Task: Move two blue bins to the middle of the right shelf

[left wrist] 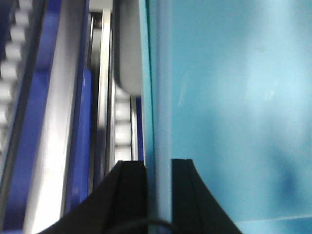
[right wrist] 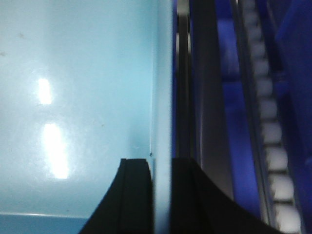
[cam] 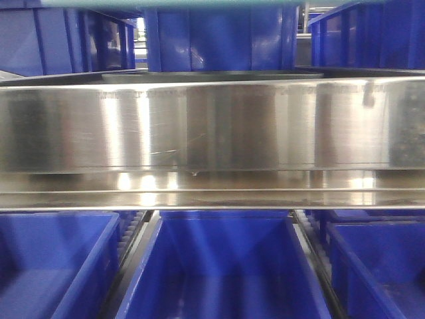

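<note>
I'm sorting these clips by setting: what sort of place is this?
Probably a warehouse or factory storeroom: a rack tier with a shiny steel front rail, rows of dark blue storage bins above and below it, and roller tracks running beside the bins.

Left fingers point(left wrist: 130, 195) grip the pale blue bin's point(left wrist: 234, 97) wall.

steel shelf rail point(cam: 212, 126) | tier above: upper dark-blue bins point(cam: 219, 36) | tier below: three lower dark-blue bins point(cam: 222, 266)
</note>
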Action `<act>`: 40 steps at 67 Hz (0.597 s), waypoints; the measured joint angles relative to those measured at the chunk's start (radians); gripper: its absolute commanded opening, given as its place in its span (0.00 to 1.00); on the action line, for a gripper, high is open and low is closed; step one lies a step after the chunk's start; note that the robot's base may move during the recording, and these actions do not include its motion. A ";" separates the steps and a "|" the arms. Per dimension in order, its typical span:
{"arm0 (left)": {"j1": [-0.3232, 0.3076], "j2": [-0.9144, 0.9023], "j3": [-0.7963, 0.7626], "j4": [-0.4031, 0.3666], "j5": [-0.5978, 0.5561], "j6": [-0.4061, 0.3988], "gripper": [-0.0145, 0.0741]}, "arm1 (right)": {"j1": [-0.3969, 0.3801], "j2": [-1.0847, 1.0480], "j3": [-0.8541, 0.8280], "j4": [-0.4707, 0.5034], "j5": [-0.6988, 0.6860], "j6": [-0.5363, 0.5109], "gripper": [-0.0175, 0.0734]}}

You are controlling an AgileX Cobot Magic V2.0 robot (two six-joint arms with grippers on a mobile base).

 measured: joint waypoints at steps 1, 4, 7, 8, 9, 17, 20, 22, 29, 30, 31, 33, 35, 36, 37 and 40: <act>0.000 0.000 -0.004 0.000 -0.005 0.003 0.04 | 0.000 0.000 -0.003 -0.005 -0.008 -0.002 0.01; 0.000 0.000 -0.015 0.002 -0.021 0.009 0.04 | 0.000 0.000 -0.013 -0.024 -0.022 -0.002 0.01; 0.000 0.000 -0.020 0.004 -0.035 0.013 0.04 | 0.000 0.000 -0.023 -0.038 -0.038 -0.004 0.01; 0.000 0.000 -0.022 0.006 -0.039 0.013 0.04 | 0.000 0.000 -0.025 -0.043 -0.043 -0.006 0.01; 0.000 0.000 -0.024 0.008 -0.046 0.013 0.04 | 0.000 0.000 -0.028 -0.050 -0.048 -0.006 0.01; 0.000 0.000 -0.028 0.028 -0.088 0.030 0.04 | 0.000 0.000 -0.040 -0.078 -0.095 -0.016 0.01; 0.000 0.000 -0.030 0.035 -0.103 0.042 0.04 | 0.000 0.000 -0.042 -0.080 -0.108 -0.020 0.01; 0.000 0.000 -0.030 0.037 -0.112 0.051 0.04 | 0.000 0.000 -0.042 -0.082 -0.112 -0.021 0.01; 0.000 0.000 -0.030 0.043 -0.134 0.066 0.04 | 0.000 0.000 -0.042 -0.098 -0.138 -0.029 0.01; 0.000 0.000 -0.030 0.045 -0.135 0.066 0.04 | 0.000 0.000 -0.042 -0.098 -0.141 -0.029 0.01; 0.000 0.000 -0.030 0.045 -0.136 0.066 0.04 | 0.000 0.000 -0.042 -0.100 -0.144 -0.029 0.01; 0.000 0.000 -0.030 0.045 -0.138 0.066 0.04 | 0.000 0.000 -0.042 -0.103 -0.150 -0.029 0.01; 0.000 0.000 -0.030 0.045 -0.141 0.068 0.04 | 0.000 0.000 -0.042 -0.103 -0.154 -0.029 0.01; 0.000 0.000 -0.030 0.047 -0.141 0.068 0.04 | 0.000 0.000 -0.042 -0.103 -0.154 -0.029 0.01; 0.000 0.000 -0.030 0.048 -0.143 0.068 0.04 | 0.000 0.000 -0.042 -0.103 -0.154 -0.029 0.01; 0.000 0.000 -0.030 0.049 -0.149 0.070 0.04 | 0.000 0.000 -0.042 -0.104 -0.156 -0.029 0.01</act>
